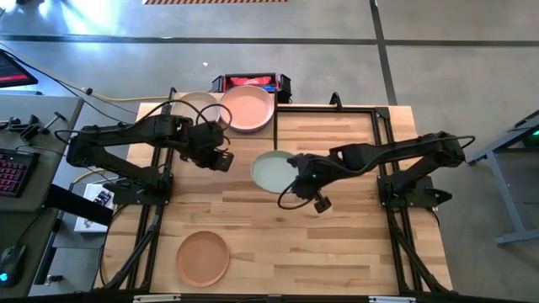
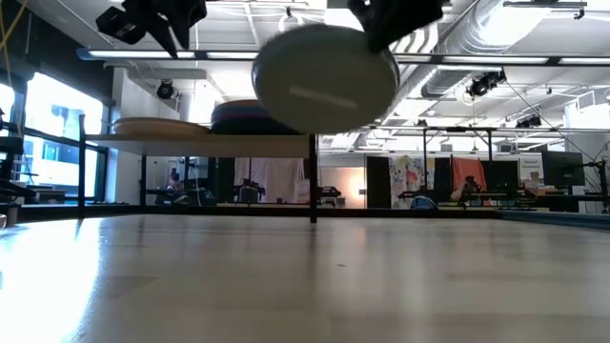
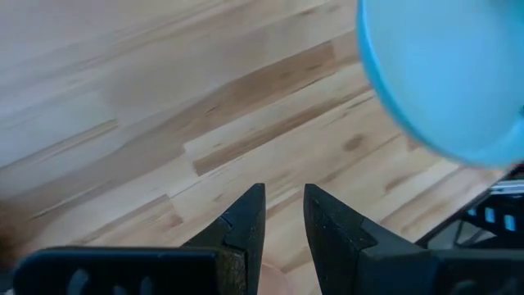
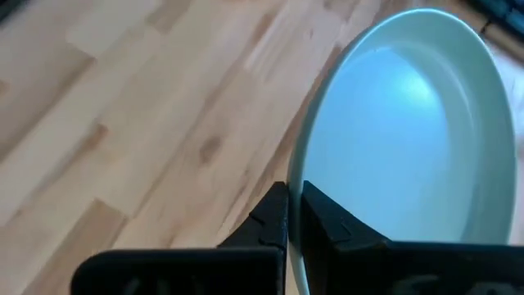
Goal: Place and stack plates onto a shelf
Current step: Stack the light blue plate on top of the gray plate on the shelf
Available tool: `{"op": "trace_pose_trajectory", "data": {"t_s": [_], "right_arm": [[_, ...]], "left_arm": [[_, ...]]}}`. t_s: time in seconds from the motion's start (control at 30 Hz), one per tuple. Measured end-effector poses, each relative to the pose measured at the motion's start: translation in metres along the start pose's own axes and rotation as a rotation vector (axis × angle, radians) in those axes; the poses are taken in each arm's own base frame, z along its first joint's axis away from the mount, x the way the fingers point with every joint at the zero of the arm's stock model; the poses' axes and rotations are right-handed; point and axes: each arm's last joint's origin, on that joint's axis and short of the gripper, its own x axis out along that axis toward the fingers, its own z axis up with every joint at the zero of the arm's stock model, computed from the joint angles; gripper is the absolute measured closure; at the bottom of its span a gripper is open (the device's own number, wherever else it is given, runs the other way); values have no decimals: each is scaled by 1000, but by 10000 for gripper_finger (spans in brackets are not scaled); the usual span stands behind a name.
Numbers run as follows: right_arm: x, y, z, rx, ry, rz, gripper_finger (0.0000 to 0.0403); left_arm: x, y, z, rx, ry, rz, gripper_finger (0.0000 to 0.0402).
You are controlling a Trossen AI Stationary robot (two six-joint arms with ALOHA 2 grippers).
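From above, my right gripper [image 1: 296, 171] pinches the rim of the pale grey-green plate [image 1: 271, 170] over mid-table; my left gripper [image 1: 221, 159] hangs just beside the shelf [image 1: 206, 99], which carries the salmon pink plate [image 1: 248, 107]. A terracotta plate [image 1: 202, 257] lies on the table [image 1: 337, 244] near its front. From table height, my plate [image 2: 324, 78] floats, tilted. At my left wrist, my fingers [image 3: 246, 217] stand slightly parted, holding nothing. At my right wrist, my fingers [image 4: 274, 215] clamp the plate's edge.

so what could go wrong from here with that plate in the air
1. The right gripper pinches the pale grey-green plate only by its rim, well above the table; it could tilt or slip and drop.
2. The left gripper hangs close beside the shelf, so the carried plate might clip that arm.
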Motion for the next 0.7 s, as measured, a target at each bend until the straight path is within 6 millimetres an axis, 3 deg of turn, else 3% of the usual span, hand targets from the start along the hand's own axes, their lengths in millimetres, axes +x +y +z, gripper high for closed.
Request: {"op": "trace_pose_trajectory", "data": {"t_s": [0.13,0.33,0.7], "right_arm": [[-8,4,12,-42,-54,18,403],[-8,6,14,-95,-52,8,403],[14,7,12,-137,6,48,403]], "left_arm": [[2,-6,2,5,-18,-44,328],[19,-15,6,6,30,-37,328],[55,-32,17,38,96,-34,328]]}}
